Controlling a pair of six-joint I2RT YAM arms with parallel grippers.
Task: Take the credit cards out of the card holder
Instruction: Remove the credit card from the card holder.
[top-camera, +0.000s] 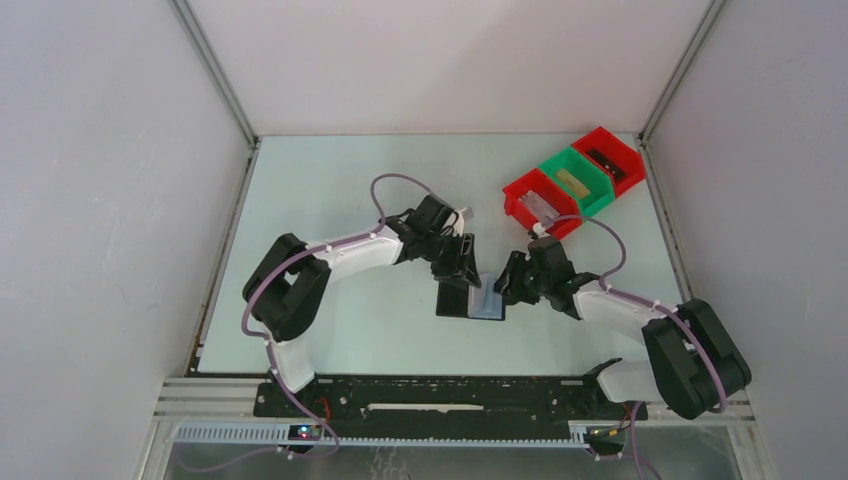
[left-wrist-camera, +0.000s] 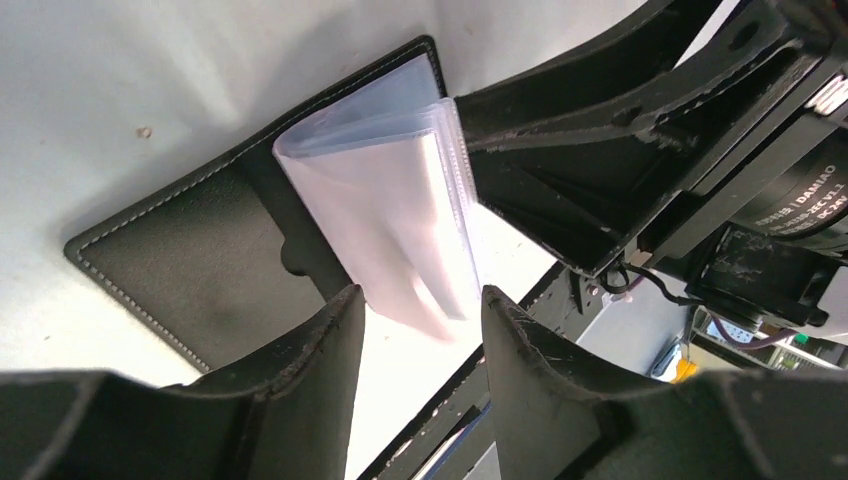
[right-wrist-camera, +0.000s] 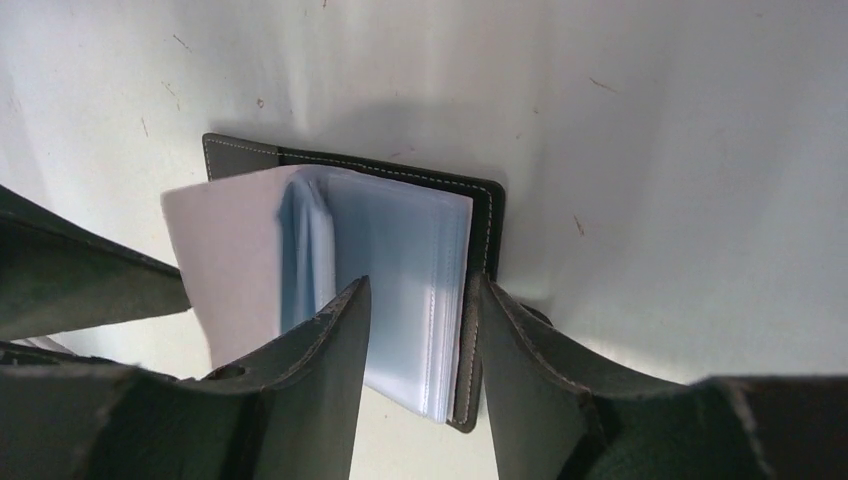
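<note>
The card holder (top-camera: 452, 299) lies open on the table between both arms, with its black cover (left-wrist-camera: 180, 260) down and a stack of clear sleeves (left-wrist-camera: 385, 190) fanned up from the spine. A pale whitish leaf or card (right-wrist-camera: 215, 255) stands raised at the left of the stack; I cannot tell which it is. My left gripper (top-camera: 465, 268) hangs open over the spine, and the leaf's lower end lies between its fingertips (left-wrist-camera: 420, 305). My right gripper (top-camera: 507, 290) is open and straddles the sleeve stack's edge (right-wrist-camera: 418, 300). Its right finger (right-wrist-camera: 500, 340) is against the cover's stitched edge (right-wrist-camera: 490, 235).
Three joined bins stand at the back right: red (top-camera: 537, 205), green (top-camera: 575, 180) and red (top-camera: 612, 160), each with a small item inside. The black base rail (top-camera: 450, 395) runs along the near table edge. Grey walls close in the left, right and back.
</note>
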